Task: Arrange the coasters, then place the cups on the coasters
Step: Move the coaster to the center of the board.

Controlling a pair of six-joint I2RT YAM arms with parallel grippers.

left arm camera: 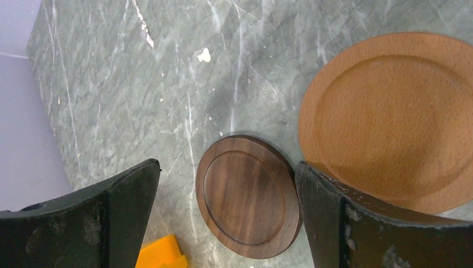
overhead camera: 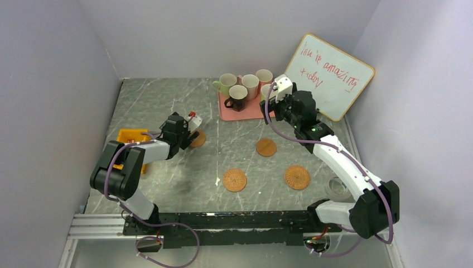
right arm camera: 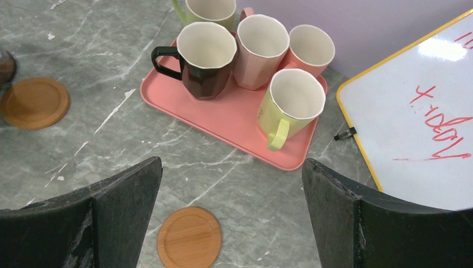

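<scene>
A grey marble table (overhead camera: 162,106) between pale walls carries five cups (right arm camera: 260,49) on a pink tray (right arm camera: 223,123): one dark brown, two green, two pink. Five coasters (overhead camera: 266,147) lie loose, four tan and one dark brown coaster (left arm camera: 246,195) showing between the wide-spread, empty left gripper (left arm camera: 226,167). The right gripper (right arm camera: 231,164) gapes empty near the tray. A whiteboard (overhead camera: 329,75) reads "amazing" in red.

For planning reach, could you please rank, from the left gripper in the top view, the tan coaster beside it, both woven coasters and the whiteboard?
From the left gripper:
1. Smooth tan coaster, right beside it.
2. Left woven coaster, near the middle.
3. Right woven coaster, further right.
4. Whiteboard, far right corner.
</scene>
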